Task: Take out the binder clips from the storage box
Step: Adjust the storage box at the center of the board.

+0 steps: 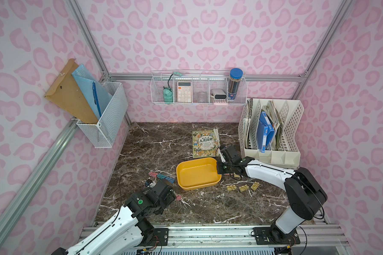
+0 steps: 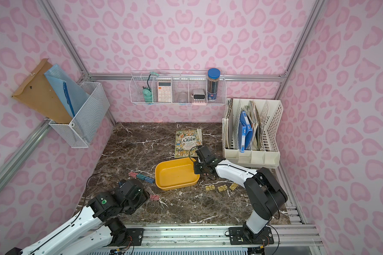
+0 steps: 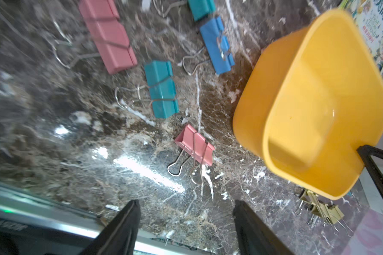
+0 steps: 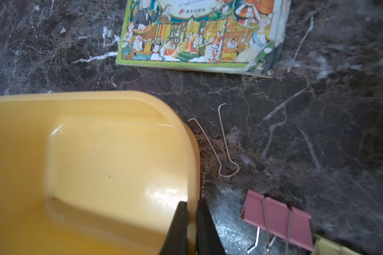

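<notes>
Pinching the right wall of the storage box [image 1: 195,174] with the right gripper [image 4: 191,206] — empty, mid-table, binder clips [image 1: 161,176] lying left and right of it. Holding nothing in the splayed left gripper [image 3: 186,205]. Risking a slip off that thin wall — scattering near clips.

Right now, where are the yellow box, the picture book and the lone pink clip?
yellow box [image 1: 196,174]: a top view, bare inner floor.
picture book [image 1: 205,143]: a top view, middle of cover.
lone pink clip [image 3: 194,144]: left wrist view, middle of its body.

Dark marble tabletop [image 1: 164,141]: book [image 1: 205,143], file organizer [image 1: 294,123], binder clips [image 1: 160,176] scattered both sides of storage box [image 1: 197,174].
</notes>
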